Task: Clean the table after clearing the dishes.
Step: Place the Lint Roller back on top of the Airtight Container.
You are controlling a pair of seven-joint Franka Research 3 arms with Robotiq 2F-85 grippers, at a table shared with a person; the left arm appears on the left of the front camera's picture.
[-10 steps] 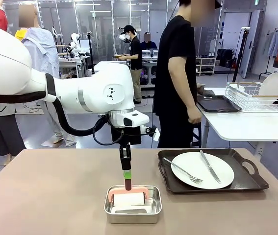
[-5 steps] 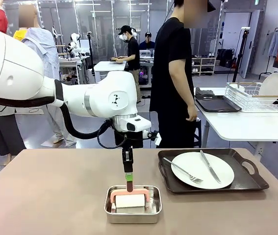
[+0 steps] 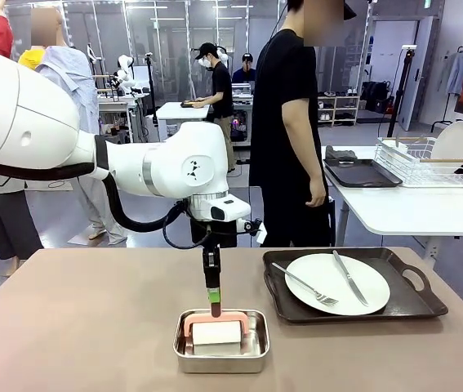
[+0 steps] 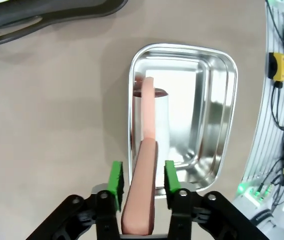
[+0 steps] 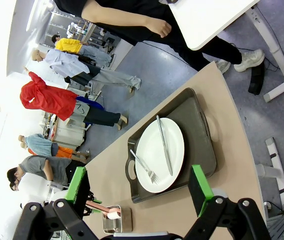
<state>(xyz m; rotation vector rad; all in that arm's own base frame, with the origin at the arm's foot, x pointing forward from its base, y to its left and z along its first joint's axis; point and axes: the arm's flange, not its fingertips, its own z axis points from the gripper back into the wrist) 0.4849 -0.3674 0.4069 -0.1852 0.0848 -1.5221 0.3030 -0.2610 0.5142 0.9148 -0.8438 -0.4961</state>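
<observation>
Roller [image 3: 217, 333] now level inside steel pan [image 3: 221, 364]

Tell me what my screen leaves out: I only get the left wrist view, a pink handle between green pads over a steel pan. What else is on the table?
Observer: To the right of the pan, a dark tray carries a white plate with a fork and a knife on it.
Operator: Anyone nearby?
Observer: A person in black stands at the far side, beside a white table.
Operator: And the other claw?
Observer: The right gripper hangs open and empty, looking down on that tray.
</observation>
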